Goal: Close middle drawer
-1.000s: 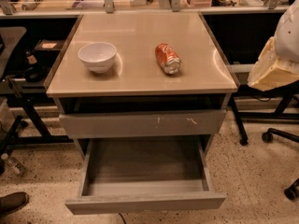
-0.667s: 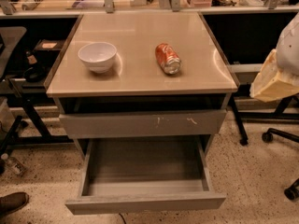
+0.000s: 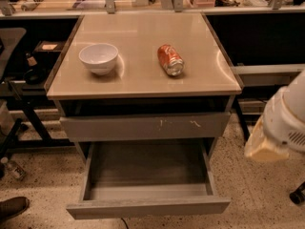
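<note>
**Open drawer lies left of and below the claw**

Camera view: the middle drawer stands pulled fully out at the lower centre of the frame. Its grey tray is bare and its plain front runs left to right. Above it sits the scratched drawer front, under the table, which carries a bowl and a can. The claw shows only as a white-and-tan bulk at the right edge, mid-height, apart from the drawer. I cannot tell whether it is spread or closed. To close the drawer, it likely must swing left and down to the front, then push toward the top of the frame.
</note>
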Controlling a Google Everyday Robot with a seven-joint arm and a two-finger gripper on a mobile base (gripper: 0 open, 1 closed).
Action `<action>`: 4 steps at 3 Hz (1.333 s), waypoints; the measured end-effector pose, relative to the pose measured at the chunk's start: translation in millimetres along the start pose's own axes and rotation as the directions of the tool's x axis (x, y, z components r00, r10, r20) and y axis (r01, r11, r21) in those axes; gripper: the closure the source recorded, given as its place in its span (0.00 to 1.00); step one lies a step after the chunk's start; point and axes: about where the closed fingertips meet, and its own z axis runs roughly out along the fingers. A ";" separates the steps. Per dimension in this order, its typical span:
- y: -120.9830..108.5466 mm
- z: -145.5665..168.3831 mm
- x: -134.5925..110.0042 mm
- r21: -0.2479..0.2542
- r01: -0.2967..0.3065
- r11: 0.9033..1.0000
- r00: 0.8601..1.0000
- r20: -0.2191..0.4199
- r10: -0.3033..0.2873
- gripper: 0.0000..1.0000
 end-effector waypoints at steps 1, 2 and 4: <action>38.9 59.0 19.6 -0.124 -0.035 0.992 0.999 -0.036 0.030 1.00; 39.0 59.0 19.6 -0.124 -0.035 0.992 0.999 -0.036 0.030 1.00; 70.2 154.9 25.9 -0.198 -0.121 0.973 0.993 -0.031 0.118 1.00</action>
